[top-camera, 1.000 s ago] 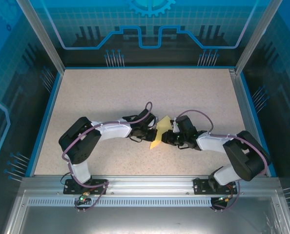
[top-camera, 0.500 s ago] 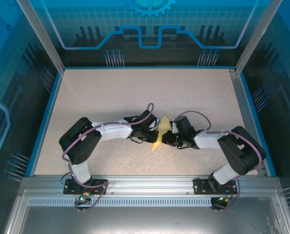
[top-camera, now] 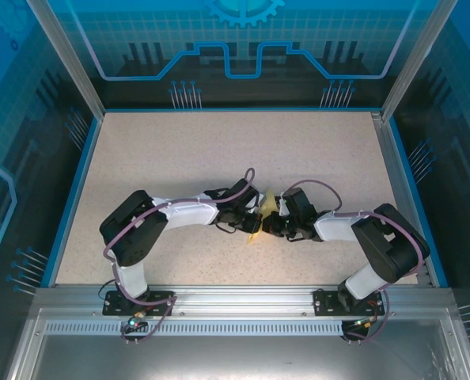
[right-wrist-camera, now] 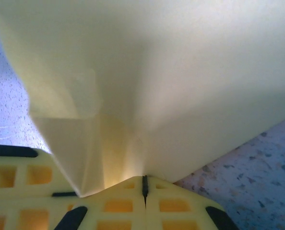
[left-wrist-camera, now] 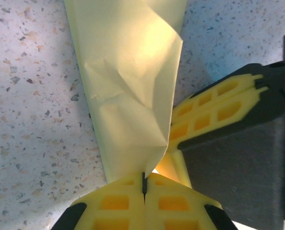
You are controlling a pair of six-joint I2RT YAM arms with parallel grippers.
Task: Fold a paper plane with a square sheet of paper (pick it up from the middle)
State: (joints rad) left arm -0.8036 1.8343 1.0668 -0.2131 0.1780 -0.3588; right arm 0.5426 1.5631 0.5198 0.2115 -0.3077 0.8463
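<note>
The pale yellow sheet of paper (top-camera: pixel 268 204) is folded into a narrow, creased wedge and hangs between both grippers at the middle of the table. In the left wrist view the paper (left-wrist-camera: pixel 133 96) runs from the top edge down into my left gripper (left-wrist-camera: pixel 143 181), which is shut on its lower tip. My right gripper (right-wrist-camera: pixel 144 184) is shut on another edge of the same paper (right-wrist-camera: pixel 171 81), which spreads wide above its jaws. From above, the left gripper (top-camera: pixel 255 215) and right gripper (top-camera: pixel 269 222) almost touch, hiding most of the paper.
The speckled beige table (top-camera: pixel 180 158) has a blue rim and glass walls around it. The right gripper's yellow fingers (left-wrist-camera: pixel 214 108) sit close to the paper's right side in the left wrist view. The left gripper's yellow fingers (right-wrist-camera: pixel 17 177) lie at lower left in the right wrist view.
The right gripper has shut on the paper. The left gripper moved closer to the right one, and the paper between them now shows far less from above.
</note>
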